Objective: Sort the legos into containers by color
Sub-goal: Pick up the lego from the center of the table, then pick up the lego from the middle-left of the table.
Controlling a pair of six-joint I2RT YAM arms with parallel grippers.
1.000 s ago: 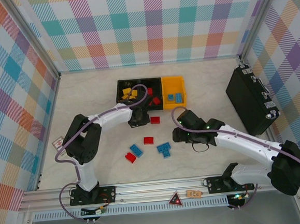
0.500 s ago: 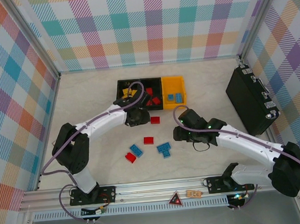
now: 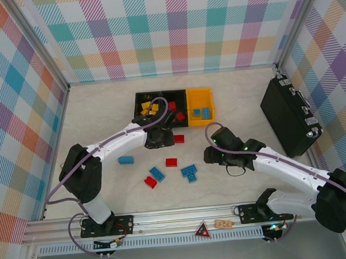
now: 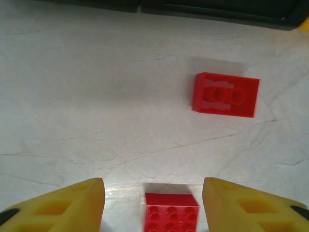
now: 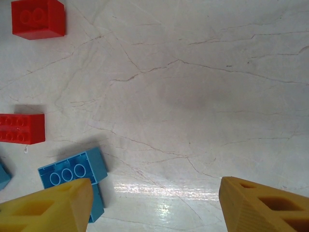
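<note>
Hovering over red lego [image 4: 172,211] with left gripper [image 4: 152,191] spread, empty; probably feeling light, stiff, smooth, asking for pinching on flat sides.

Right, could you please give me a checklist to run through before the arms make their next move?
1. Left tool open: ok.
2. Red brick between its jaws: ok.
3. Right tool open and empty: ok.
4. Blue brick centred between the right tool's jaws: not ok, it sits by one jaw.
5. Yellow-orange bin has room for blue: ok.
6. Left tool's height above the red brick: cannot tell.
</note>
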